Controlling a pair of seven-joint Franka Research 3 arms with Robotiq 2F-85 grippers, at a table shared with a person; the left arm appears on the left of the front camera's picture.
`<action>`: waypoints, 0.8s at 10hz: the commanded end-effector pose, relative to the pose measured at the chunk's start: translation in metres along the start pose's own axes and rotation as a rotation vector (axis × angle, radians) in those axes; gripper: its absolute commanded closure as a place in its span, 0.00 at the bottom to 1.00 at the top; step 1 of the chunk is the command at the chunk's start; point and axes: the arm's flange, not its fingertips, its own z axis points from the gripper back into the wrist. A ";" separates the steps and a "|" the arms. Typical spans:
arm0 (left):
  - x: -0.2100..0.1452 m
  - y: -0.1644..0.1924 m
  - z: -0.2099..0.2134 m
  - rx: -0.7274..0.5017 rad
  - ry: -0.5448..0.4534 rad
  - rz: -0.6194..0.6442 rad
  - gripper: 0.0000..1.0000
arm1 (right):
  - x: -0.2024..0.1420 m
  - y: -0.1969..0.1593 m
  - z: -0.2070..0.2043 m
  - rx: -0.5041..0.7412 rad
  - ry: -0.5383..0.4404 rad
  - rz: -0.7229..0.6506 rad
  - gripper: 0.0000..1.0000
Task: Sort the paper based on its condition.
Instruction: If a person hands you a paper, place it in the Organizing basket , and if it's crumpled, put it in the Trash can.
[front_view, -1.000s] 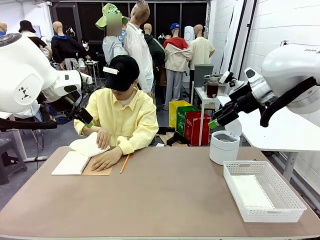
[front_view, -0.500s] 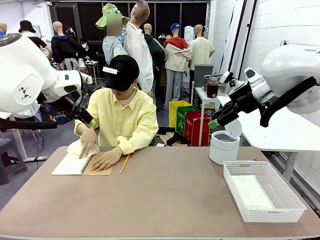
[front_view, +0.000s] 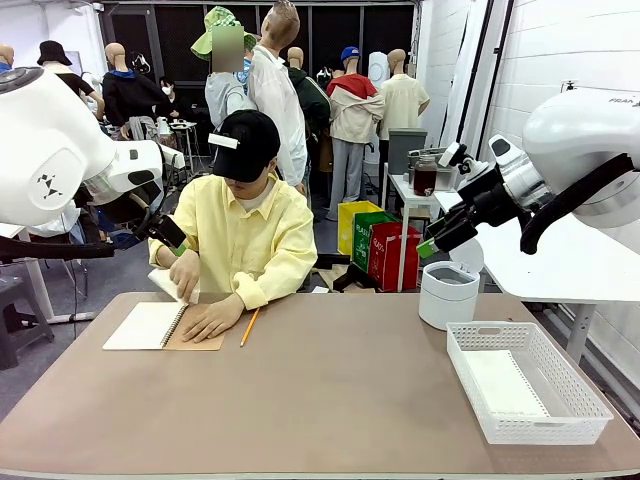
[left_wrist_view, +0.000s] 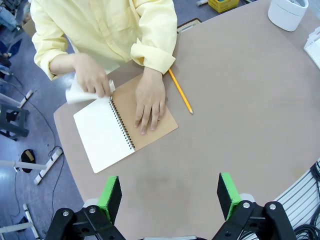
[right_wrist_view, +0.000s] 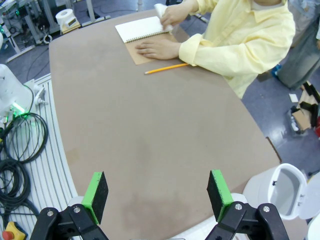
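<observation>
The person at the far side holds a curled white sheet of paper (front_view: 164, 284) (left_wrist_view: 75, 93) (right_wrist_view: 160, 9) in one hand, just beyond the open spiral notebook (front_view: 146, 325) (left_wrist_view: 102, 134) (right_wrist_view: 137, 29). Their other hand presses flat on the notebook's tan cover. Another sheet of paper (front_view: 505, 385) lies flat in the white basket (front_view: 580, 412) at the right. My left gripper (front_view: 174, 243) (left_wrist_view: 170, 192) hangs open high above the table's left end, holding nothing. My right gripper (front_view: 432, 245) (right_wrist_view: 157, 192) is open too, raised over the right side.
A yellow pencil (front_view: 250, 327) (left_wrist_view: 180, 91) (right_wrist_view: 166, 68) lies right of the notebook. A white round bin (front_view: 448, 293) (left_wrist_view: 287, 11) (right_wrist_view: 280, 187) stands at the far right edge, behind the basket. The brown table (front_view: 330, 390) has wide bare room in its middle.
The person's hand has pulled the page up off the notebook, toward its far left side, and now holds it curled. Neither arm has moved.
</observation>
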 end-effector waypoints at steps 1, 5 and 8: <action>0.000 0.000 0.001 -0.004 0.005 0.001 0.00 | 0.000 0.000 -0.001 0.009 -0.015 0.000 0.00; 0.000 0.000 0.001 -0.004 0.005 0.001 0.00 | 0.000 0.000 -0.001 0.009 -0.015 0.000 0.00; 0.000 0.000 0.001 -0.004 0.005 0.001 0.00 | 0.000 0.000 -0.001 0.009 -0.015 0.000 0.00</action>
